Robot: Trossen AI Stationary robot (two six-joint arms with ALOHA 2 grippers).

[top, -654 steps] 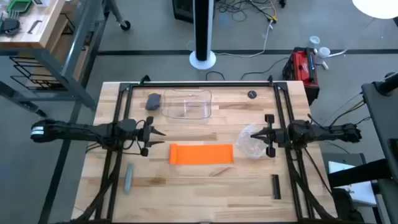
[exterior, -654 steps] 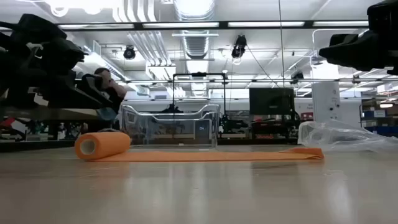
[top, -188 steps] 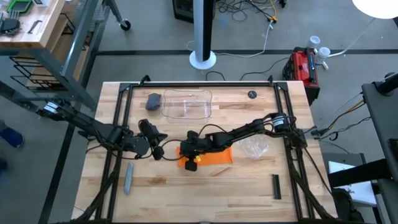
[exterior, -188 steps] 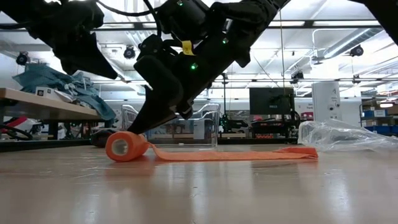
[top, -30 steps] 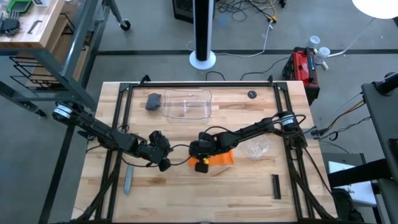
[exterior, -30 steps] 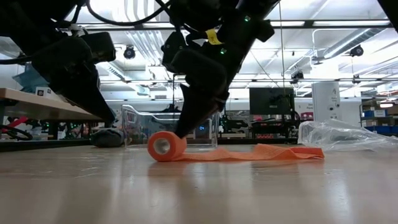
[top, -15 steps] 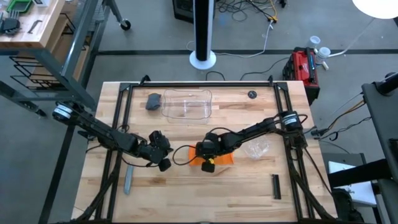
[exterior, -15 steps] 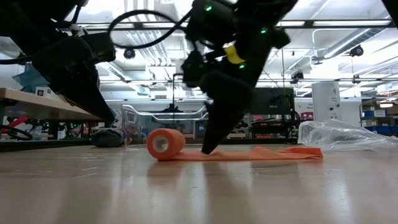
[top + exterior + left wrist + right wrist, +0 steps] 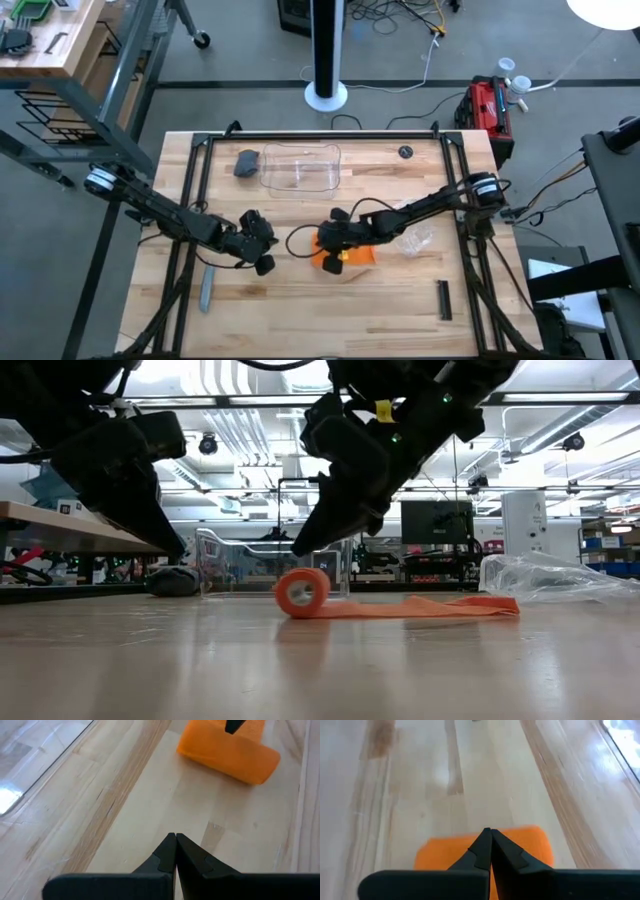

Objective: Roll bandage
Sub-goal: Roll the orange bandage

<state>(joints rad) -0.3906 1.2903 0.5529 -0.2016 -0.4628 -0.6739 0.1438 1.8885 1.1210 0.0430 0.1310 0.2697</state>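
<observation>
Right claw [image 9: 331, 243] has its tips pressed together, sitting on top of the rolled end of the bandage [image 9: 303, 592] — reads as a pusher, not a pincher, so the roll turns along the counter [image 9: 300, 310] instead of lifting. Bandage is mid-counter, partly rolled; the flat tail runs toward the plastic wrapper [image 9: 545, 580]. Left claw [image 9: 262, 262] also pressed together, parked above the counter well off to the left of the roll — likely a backstop.

Orange bandage [image 9: 380, 603] approx half rolled: roll upright on edge, flat tail trailing, mid desk [image 9: 300, 300].
</observation>
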